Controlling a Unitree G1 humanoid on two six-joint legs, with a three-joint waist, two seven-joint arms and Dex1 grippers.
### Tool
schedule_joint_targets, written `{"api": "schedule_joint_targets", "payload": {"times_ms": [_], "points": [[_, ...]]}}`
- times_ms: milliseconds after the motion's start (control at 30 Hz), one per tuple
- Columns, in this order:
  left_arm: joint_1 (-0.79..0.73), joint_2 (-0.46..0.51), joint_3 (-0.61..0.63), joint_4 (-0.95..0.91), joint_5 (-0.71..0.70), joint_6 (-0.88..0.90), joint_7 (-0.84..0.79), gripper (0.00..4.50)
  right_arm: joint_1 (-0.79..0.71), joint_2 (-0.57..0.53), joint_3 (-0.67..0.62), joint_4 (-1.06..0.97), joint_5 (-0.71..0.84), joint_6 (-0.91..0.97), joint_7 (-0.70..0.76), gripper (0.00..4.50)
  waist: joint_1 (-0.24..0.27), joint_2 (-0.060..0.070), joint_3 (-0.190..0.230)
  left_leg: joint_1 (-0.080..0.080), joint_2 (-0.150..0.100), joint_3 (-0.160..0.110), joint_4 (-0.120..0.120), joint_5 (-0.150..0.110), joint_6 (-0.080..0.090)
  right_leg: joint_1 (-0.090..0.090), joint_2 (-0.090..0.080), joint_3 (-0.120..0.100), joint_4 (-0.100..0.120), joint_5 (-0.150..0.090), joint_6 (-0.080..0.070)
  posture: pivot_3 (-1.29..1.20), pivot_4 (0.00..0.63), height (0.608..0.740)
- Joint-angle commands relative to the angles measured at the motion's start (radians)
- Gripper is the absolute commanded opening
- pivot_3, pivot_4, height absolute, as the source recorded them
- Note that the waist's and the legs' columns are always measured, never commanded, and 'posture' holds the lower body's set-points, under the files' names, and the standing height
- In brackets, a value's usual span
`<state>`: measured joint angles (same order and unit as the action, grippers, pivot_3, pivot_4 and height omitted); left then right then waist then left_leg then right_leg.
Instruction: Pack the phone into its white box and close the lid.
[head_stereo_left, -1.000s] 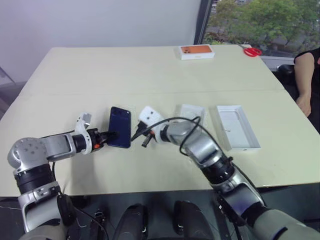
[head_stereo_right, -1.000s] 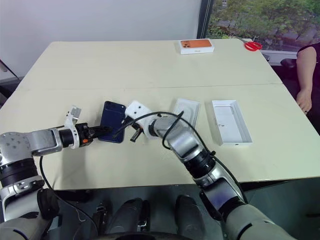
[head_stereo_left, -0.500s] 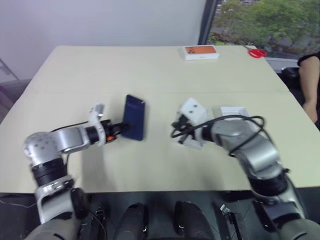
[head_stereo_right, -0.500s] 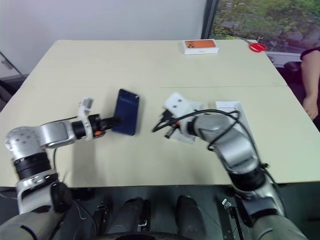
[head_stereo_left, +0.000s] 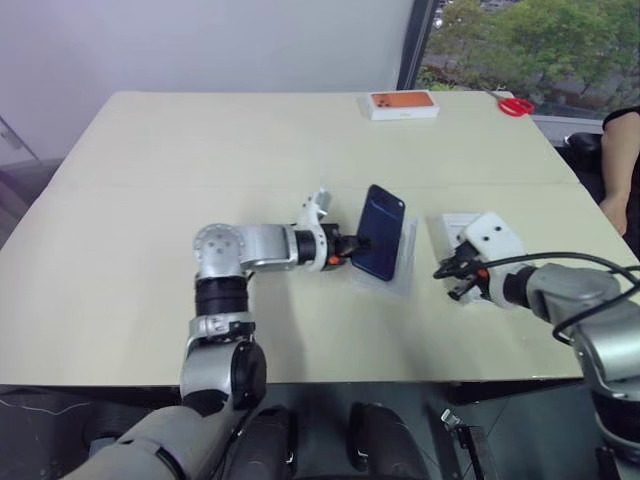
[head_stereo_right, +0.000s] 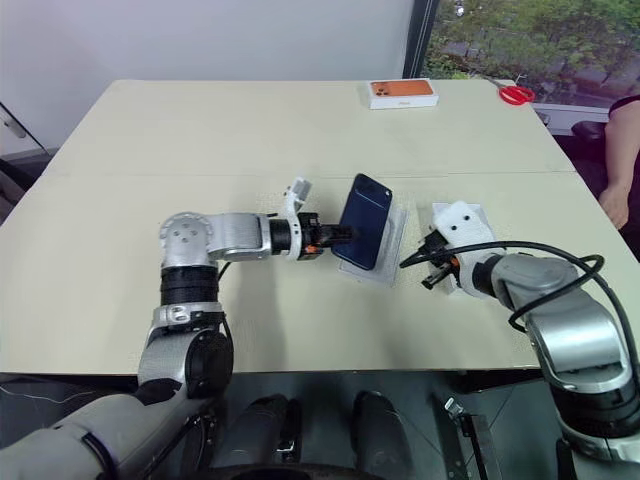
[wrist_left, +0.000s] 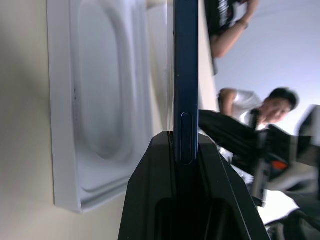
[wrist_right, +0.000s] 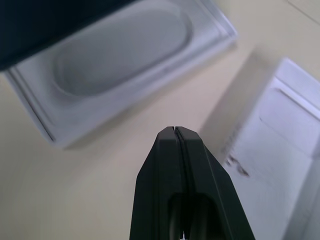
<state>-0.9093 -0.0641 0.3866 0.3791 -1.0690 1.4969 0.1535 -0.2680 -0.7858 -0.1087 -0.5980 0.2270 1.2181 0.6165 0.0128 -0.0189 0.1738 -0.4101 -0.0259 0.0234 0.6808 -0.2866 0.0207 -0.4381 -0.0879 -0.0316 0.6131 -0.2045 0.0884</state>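
The left fingers (wrist_left: 172, 150) are clamped on the left long edge of the phone (head_stereo_left: 380, 232), holding it up off the surface (head_stereo_left: 200, 150) with its dark blue face turned up, somewhat tilted. The phone hangs above a thin white insert (head_stereo_right: 392, 240) with an oval hollow (the left wrist view shows that insert (wrist_left: 95, 100) lying flat just beside the phone's edge (wrist_left: 186, 75)). Both sit a little right of the middle of the surface, closer to its near edge than its far one.

The right fingers (wrist_right: 179, 137) are pressed together with nothing between them, pointing down toward the bare surface between the insert (wrist_right: 120, 60) and a white tray (wrist_right: 280, 150). In the head views that gripper (head_stereo_left: 452, 278) hovers near the surface's right part, and the tray (head_stereo_left: 455, 222) peeks out from behind it; I cannot tell whether this tray is the box or the lid.

At the far edge, toward the right corner, lies a white box with an orange picture (head_stereo_left: 403, 103), and red scissors (head_stereo_left: 513, 105) lie just beyond it by the corner. A person's arm (head_stereo_left: 618, 165) shows past the right edge.
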Motion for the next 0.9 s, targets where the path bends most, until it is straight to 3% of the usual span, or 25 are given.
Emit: {"api": "schedule_joint_targets", "payload": {"times_ms": [33, 500, 700, 800, 900], "points": [[-0.061, -0.015, -0.019, 0.053, 0.042, -0.022, -0.039, 0.03, 0.023, -0.023, -0.063, -0.059, 0.016, -0.002, -0.013, 0.00, 0.002, 0.000, 0.000, 0.000, 0.000, 0.000, 0.000, 0.000, 0.000, 0.000, 0.000, 0.000, 0.000, 0.000, 0.000, 0.00, 0.150, 0.740], [-0.135, -0.053, -0.020, 0.207, 0.198, -0.099, -0.113, 0.03, 0.069, -0.022, -0.089, -0.070, 0.051, -0.012, -0.047, 0.00, 0.002, -0.001, 0.001, 0.000, 0.000, 0.000, 0.000, 0.000, 0.000, 0.000, 0.000, 0.000, 0.000, 0.000, 0.000, 0.00, 0.150, 0.740], [-0.131, -0.043, -0.023, 0.197, 0.222, -0.077, -0.155, 2.80, 0.062, -0.023, -0.079, -0.060, 0.062, -0.018, -0.061, 0.00, 0.002, -0.001, 0.001, 0.000, 0.000, 0.000, 0.000, 0.000, 0.000, 0.000, 0.000, 0.000, 0.000, 0.000, 0.000, 0.00, 0.150, 0.740], [-0.130, -0.022, -0.026, 0.174, 0.228, -0.059, -0.181, 4.39, 0.055, -0.023, -0.071, -0.061, 0.069, -0.018, -0.065, 0.00, 0.001, -0.001, 0.001, 0.000, 0.000, 0.000, 0.000, 0.000, 0.000, 0.000, 0.000, 0.000, 0.000, 0.000, 0.000, 0.00, 0.150, 0.740], [-0.127, -0.003, -0.030, 0.136, 0.231, -0.031, -0.208, 4.46, 0.051, -0.023, -0.068, -0.063, 0.076, -0.016, -0.070, 0.00, -0.001, -0.001, 0.000, 0.000, 0.001, 0.000, 0.001, 0.000, 0.000, 0.000, 0.000, 0.000, 0.000, 0.000, 0.000, 0.00, 0.150, 0.740]]}}
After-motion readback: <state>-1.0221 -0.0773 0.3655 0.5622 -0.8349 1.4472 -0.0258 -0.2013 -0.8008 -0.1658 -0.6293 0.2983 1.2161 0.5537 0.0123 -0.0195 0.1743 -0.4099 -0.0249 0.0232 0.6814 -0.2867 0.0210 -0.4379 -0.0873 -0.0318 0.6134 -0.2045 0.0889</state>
